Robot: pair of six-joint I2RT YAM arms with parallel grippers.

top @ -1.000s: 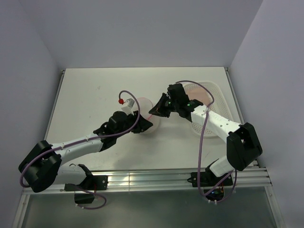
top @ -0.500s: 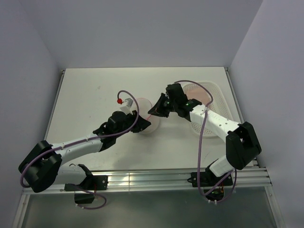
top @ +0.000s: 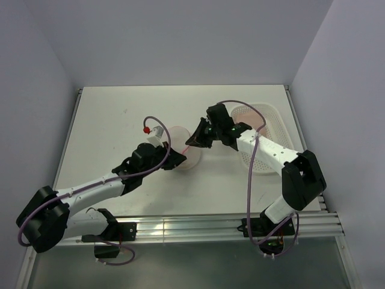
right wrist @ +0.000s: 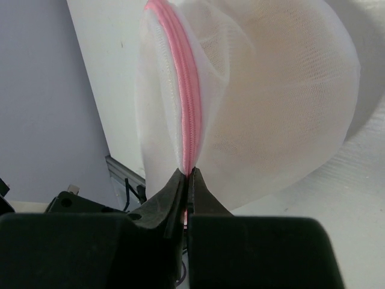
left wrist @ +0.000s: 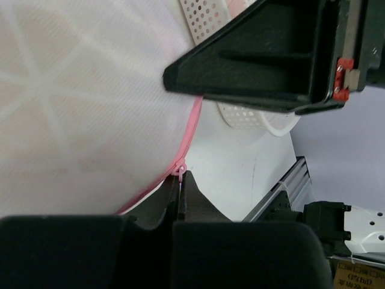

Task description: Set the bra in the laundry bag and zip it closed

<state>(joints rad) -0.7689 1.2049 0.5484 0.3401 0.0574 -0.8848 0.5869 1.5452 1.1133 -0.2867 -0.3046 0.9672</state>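
Note:
The laundry bag [top: 182,146], a round white mesh pouch with a pink zipper rim [right wrist: 187,90], stands on edge mid-table between both grippers. The peach bra [right wrist: 277,102] shows faintly through the mesh, inside the bag. My left gripper [left wrist: 180,176] is shut on the small pink zipper pull [left wrist: 180,169] at the bag's near edge; in the top view it [top: 175,159] sits at the bag's front left. My right gripper [right wrist: 189,174] is shut on the pink zipper rim; from above it [top: 193,142] sits at the bag's right side.
A white perforated plastic basket [top: 264,129] holding a paler pink garment lies at the right, under my right arm. The right gripper's black body [left wrist: 264,54] hangs close above the left gripper. A metal rail [top: 198,227] runs along the near table edge.
My left gripper has closed onto the zipper pull and its arm has drawn back slightly to the left. The right gripper and the bag have shifted slightly left.

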